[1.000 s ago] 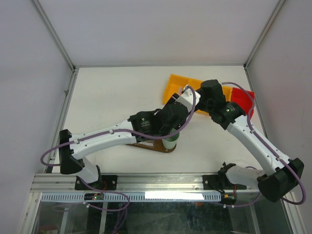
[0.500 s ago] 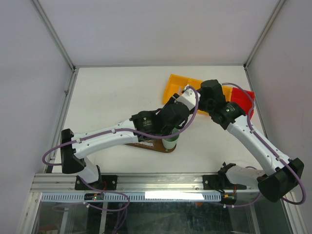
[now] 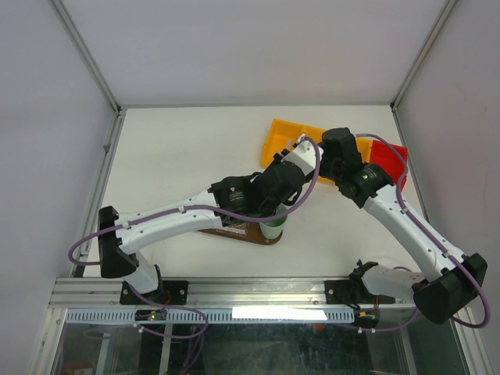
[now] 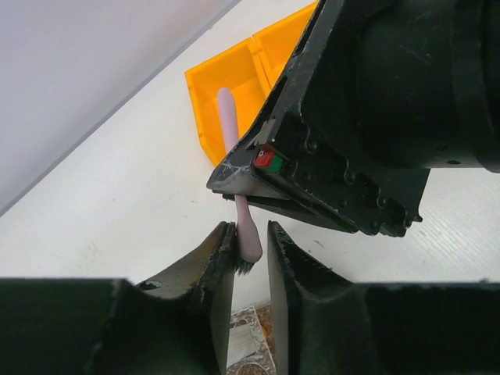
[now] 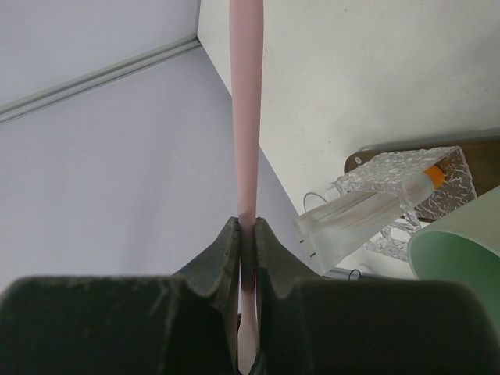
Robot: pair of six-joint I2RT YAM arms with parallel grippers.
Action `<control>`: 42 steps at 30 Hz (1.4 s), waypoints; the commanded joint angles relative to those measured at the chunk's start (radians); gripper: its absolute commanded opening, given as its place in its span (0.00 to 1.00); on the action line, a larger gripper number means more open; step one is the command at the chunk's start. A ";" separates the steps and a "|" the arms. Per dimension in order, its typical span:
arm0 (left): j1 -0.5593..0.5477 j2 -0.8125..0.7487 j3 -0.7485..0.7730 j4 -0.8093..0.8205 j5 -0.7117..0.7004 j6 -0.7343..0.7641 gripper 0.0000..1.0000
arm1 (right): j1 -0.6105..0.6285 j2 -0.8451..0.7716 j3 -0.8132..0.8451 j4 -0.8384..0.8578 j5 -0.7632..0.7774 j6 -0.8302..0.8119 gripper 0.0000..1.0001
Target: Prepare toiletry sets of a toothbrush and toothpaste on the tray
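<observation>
My right gripper is shut on the handle of a thin pink toothbrush. In the left wrist view the toothbrush runs under the right gripper's black body, and its bristle end hangs between my left gripper's fingers. It touches the left finger, with a small gap to the right one, so the left gripper is open. In the top view the two grippers meet at the yellow bin's near edge, left and right. The dark brown tray lies under the left arm. A white tube sticks out of a clear glass.
A mint-green cup stands at the tray's right end, next to the clear glass. The yellow compartmented bin sits behind the grippers, with a red bin to its right. White enclosure walls stand at the back, left and right.
My left gripper has closed further round the toothbrush's end. The right arm has hardly moved.
</observation>
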 commanded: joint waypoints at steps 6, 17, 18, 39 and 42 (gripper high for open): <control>-0.016 0.027 0.048 0.041 -0.052 0.037 0.31 | 0.003 -0.046 0.004 0.066 0.005 0.026 0.00; -0.015 -0.028 0.043 0.042 -0.033 -0.014 0.00 | 0.002 -0.075 -0.026 0.090 0.030 -0.037 0.34; -0.016 -0.045 0.035 0.041 -0.022 -0.028 0.00 | 0.002 -0.083 -0.029 0.100 0.040 -0.068 0.41; -0.012 -0.371 -0.065 -0.258 0.211 -0.576 0.00 | -0.001 -0.383 -0.111 0.269 -0.358 -1.472 0.99; -0.011 -0.374 -0.056 -0.298 0.239 -0.600 0.00 | 0.000 -0.360 -0.141 0.284 -0.541 -1.623 0.95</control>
